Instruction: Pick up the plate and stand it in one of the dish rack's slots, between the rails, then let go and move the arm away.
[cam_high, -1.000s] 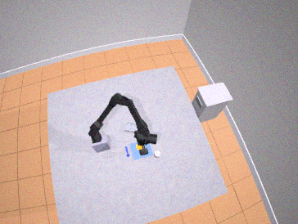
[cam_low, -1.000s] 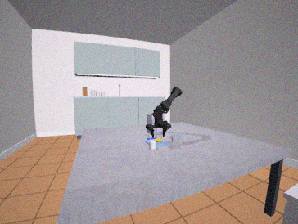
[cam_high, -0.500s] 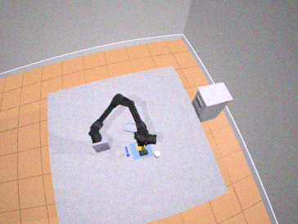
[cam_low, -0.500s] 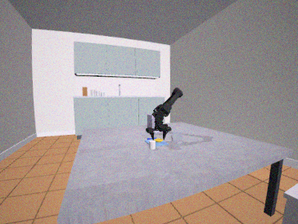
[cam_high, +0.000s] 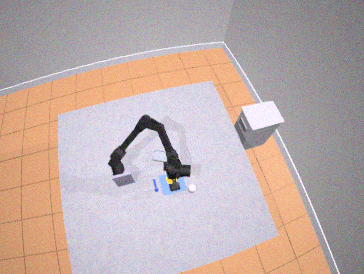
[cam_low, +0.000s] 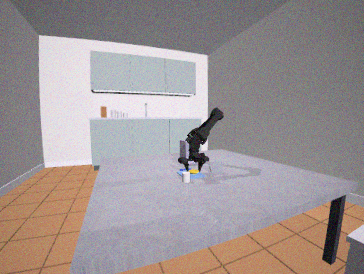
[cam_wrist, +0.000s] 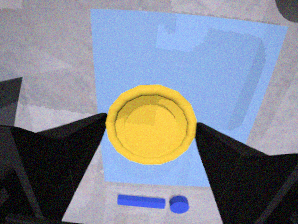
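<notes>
A light blue mat (cam_wrist: 220, 60) lies on the grey table (cam_low: 150, 210), with a small blue spoon-like piece (cam_wrist: 150, 202) just off its near edge, a white cup (cam_high: 192, 188) beside it, and a grey box (cam_high: 260, 122) on the orange tiled floor (cam_high: 30, 165).

No text, labels, brands or numbers can be read on anything here.
</notes>
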